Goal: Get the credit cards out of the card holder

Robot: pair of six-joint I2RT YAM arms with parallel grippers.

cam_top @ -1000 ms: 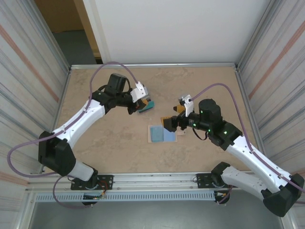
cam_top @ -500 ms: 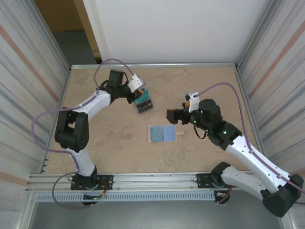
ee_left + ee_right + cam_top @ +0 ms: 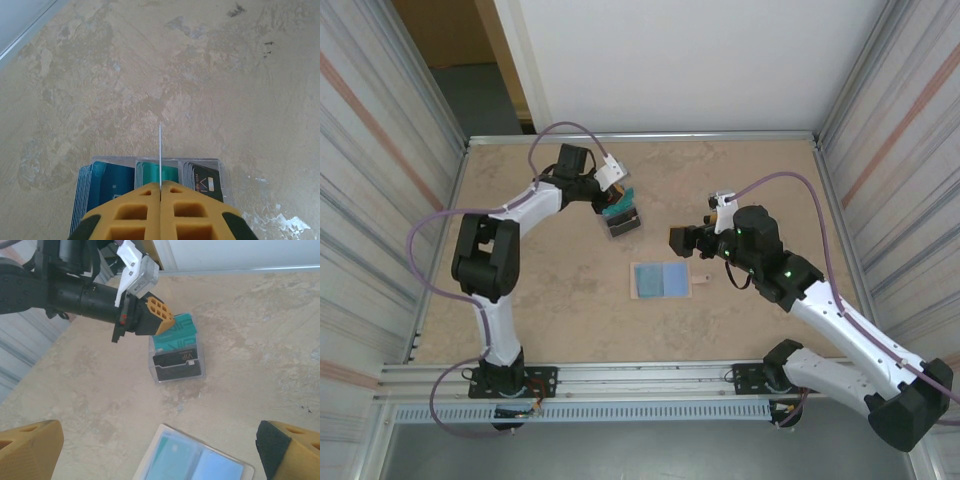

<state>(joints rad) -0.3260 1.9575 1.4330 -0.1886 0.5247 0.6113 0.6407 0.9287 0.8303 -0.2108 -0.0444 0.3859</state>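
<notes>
The card holder [image 3: 661,279] lies open and flat on the table, its pale blue inside up and a teal card showing in its left pocket [image 3: 176,460]. My left gripper [image 3: 617,198] is shut on one credit card [image 3: 160,150], seen edge-on as a thin white line. It hangs just above a clear box [image 3: 623,221] that holds blue, teal and dark cards [image 3: 102,182]. My right gripper [image 3: 682,240] stands open well above and behind the holder, its fingers wide apart with nothing between them [image 3: 160,440].
Metal rails edge the table on all sides, with ribbed walls on both sides. The holder's snap tab [image 3: 699,281] points right. Bare tabletop [image 3: 540,300] lies to the left of the holder and at the far right.
My left gripper has carried the card back to a spot over the clear box, its arm folding in. My right gripper has shifted a little and then held still.
</notes>
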